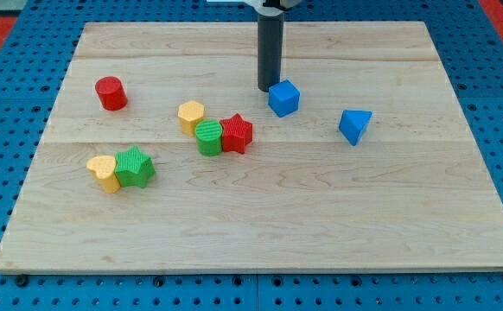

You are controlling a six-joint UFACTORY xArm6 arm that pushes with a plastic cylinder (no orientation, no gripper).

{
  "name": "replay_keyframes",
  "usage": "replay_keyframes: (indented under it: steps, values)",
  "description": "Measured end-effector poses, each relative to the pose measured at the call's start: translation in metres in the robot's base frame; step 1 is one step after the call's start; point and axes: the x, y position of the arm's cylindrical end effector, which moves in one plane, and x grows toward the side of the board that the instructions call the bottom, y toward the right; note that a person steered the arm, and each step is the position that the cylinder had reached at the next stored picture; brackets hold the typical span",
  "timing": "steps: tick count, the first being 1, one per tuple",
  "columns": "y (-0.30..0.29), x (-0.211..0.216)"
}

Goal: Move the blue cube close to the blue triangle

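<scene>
The blue cube sits on the wooden board a little above the view's middle. The blue triangle lies to its right and slightly lower, about a block's width of bare wood apart. My tip stands at the cube's upper left edge, touching it or nearly so. The dark rod rises from there to the view's top.
A red cylinder stands at the left. A yellow block, a green cylinder and a red star cluster left of centre. A yellow block and a green star sit together lower left.
</scene>
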Motion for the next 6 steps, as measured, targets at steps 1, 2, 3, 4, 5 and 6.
replay_keyframes:
  steps: [1,2,3,4,5,6]
  values:
    - [0.005,0.000]
    - [-0.010,0.002]
    - [-0.018,-0.008]
    - [-0.004,0.007]
    - [0.052,0.043]
    - [0.090,0.047]
